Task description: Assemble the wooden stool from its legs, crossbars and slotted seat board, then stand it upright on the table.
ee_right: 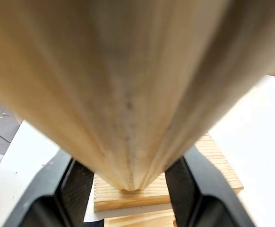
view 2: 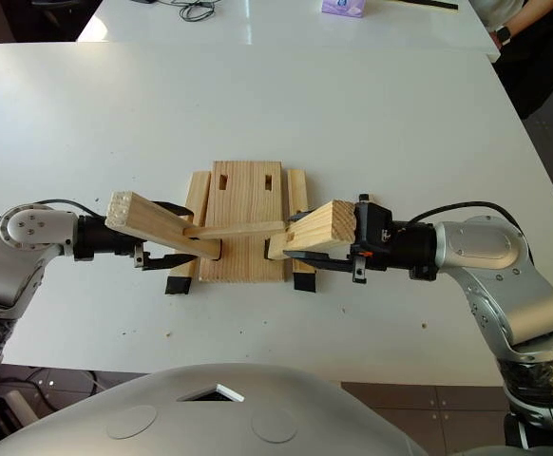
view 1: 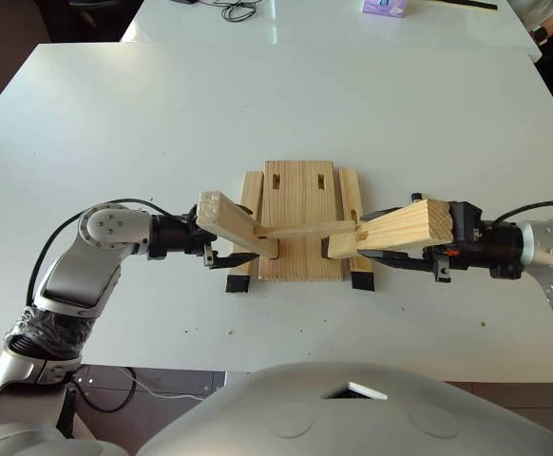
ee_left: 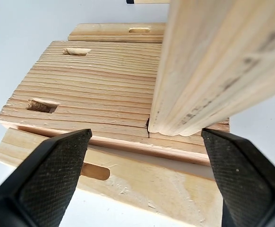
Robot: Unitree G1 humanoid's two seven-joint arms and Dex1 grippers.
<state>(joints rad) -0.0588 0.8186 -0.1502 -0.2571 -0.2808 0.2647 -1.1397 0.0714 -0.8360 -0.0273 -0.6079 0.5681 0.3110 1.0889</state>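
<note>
The slotted seat board [view 1: 295, 223] lies flat mid-table, with a slotted wooden piece along each side [view 1: 250, 195] [view 1: 351, 190]. Above it, a thin crossbar [view 1: 305, 229] joins two thick legs. The left leg [view 1: 231, 224] slopes down to the board's near left edge. My left gripper [view 1: 225, 258] sits under it; in the left wrist view its fingers [ee_left: 47, 184] stand wide apart, open, and the leg [ee_left: 208, 71] passes above them. My right gripper [view 1: 392, 256] is shut on the right leg [view 1: 405, 228], with its fingers [ee_right: 81, 187] pressed to both of the leg's sides [ee_right: 128, 94].
Black pads [view 1: 239, 282] [view 1: 362, 280] sit at the near ends of the two side pieces. White table [view 1: 115, 123] stretches free on all sides but the right, where another wooden piece lies. A second table behind carries a purple box [view 1: 384, 8] and cables [view 1: 234, 9].
</note>
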